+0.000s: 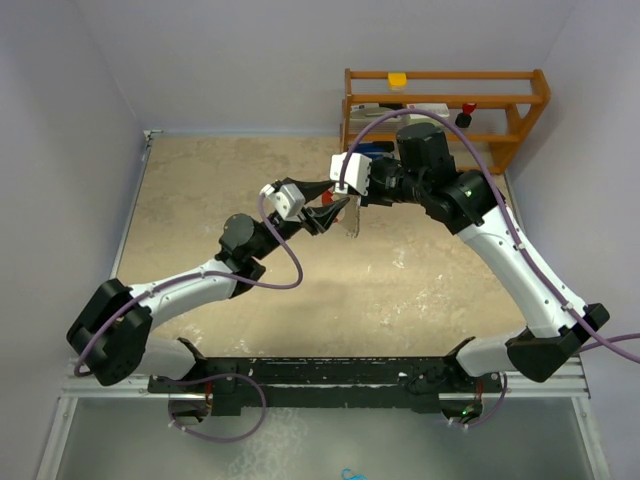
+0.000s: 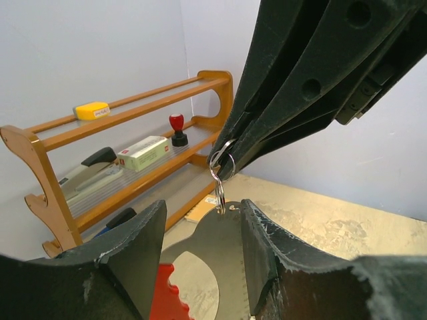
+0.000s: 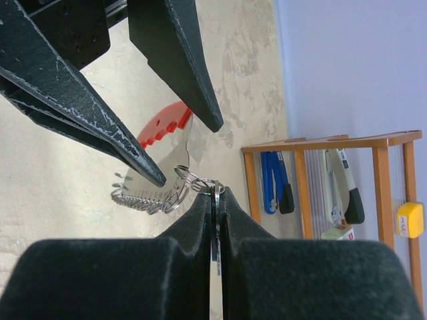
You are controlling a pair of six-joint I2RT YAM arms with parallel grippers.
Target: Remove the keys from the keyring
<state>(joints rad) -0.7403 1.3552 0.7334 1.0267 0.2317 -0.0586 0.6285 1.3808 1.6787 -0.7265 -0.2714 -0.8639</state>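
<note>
One keyring, two grippers, mid-air over the tabletop's middle, nearer its far edge.
The right gripper (image 3: 215, 197) has its jaws closed on a small wire ring. The one red-and-silver keyring (image 2: 213, 267) hangs from it, between the left gripper's (image 2: 203, 207) open jaws.

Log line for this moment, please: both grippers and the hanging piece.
right gripper: shut on small silver split ring | left gripper: open, fingers flanking flat silver serrated plate with red toothed crescent | plate: hanging from ring
</note>
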